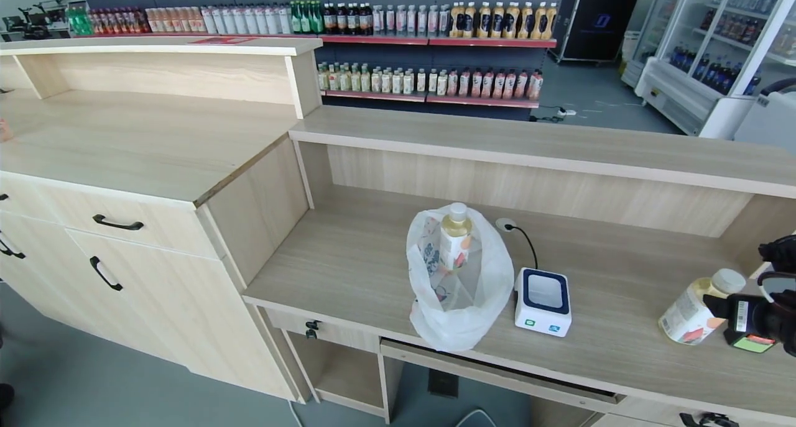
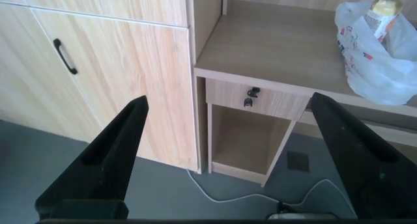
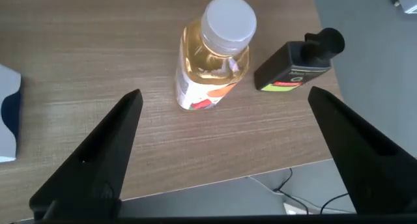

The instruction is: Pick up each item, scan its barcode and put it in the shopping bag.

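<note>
A white plastic shopping bag (image 1: 460, 290) stands on the low counter with a yellow-tea bottle (image 1: 456, 235) upright inside it. To its right sits the white barcode scanner (image 1: 543, 301). Near the counter's right end stands a second tea bottle (image 1: 696, 309) with a white cap. A small black bottle (image 1: 749, 327) with a green label stands beside it. My right gripper (image 3: 226, 97) hangs open above that tea bottle (image 3: 212, 58) and the black bottle (image 3: 296, 64). My left gripper (image 2: 229, 100) is open and holds nothing, raised in front of the cabinet, left of the bag (image 2: 378, 55).
A taller cabinet (image 1: 149, 166) with drawers and black handles rises left of the low counter. A raised back ledge (image 1: 535, 141) runs behind the counter. The scanner's cable (image 1: 525, 240) leads to a hole at the back. Drink shelves and fridges stand beyond.
</note>
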`<state>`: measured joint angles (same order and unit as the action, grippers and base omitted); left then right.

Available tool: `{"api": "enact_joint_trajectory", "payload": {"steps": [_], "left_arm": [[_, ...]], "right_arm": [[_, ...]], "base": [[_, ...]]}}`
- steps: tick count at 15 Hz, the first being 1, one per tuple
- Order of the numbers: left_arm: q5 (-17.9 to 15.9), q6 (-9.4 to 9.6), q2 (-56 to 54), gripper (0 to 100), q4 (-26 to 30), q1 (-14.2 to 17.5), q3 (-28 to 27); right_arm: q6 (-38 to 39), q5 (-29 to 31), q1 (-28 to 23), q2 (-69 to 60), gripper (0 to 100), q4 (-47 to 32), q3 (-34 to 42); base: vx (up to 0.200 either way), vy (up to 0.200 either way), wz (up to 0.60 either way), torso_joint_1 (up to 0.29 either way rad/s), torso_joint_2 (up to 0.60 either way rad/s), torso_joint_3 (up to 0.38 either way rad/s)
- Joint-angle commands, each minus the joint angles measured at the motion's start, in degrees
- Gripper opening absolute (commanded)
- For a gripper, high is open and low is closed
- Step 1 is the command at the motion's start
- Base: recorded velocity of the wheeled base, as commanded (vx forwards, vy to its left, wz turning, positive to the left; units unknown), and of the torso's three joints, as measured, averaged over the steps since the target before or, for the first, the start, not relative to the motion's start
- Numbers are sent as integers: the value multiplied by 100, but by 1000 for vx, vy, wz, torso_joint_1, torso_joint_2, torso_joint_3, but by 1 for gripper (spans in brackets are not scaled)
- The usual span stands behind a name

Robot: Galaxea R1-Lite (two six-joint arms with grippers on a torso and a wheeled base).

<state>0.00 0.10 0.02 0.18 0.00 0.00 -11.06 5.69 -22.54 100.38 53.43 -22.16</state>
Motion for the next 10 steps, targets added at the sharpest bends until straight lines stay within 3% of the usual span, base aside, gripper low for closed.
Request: {"api": "enact_joint_trajectory", "payload": {"steps": [1, 10], "left_arm": [[0, -1, -2, 100, -1, 0, 0], [0, -1, -2, 100, -1, 0, 0]], "right_arm": [[-134, -121, -49, 421, 100, 53, -16], [-441, 11, -488, 1089, 100, 704, -16]], "base": [[0, 0, 0, 0, 0, 0], [0, 0, 0, 0, 0, 0]]}}
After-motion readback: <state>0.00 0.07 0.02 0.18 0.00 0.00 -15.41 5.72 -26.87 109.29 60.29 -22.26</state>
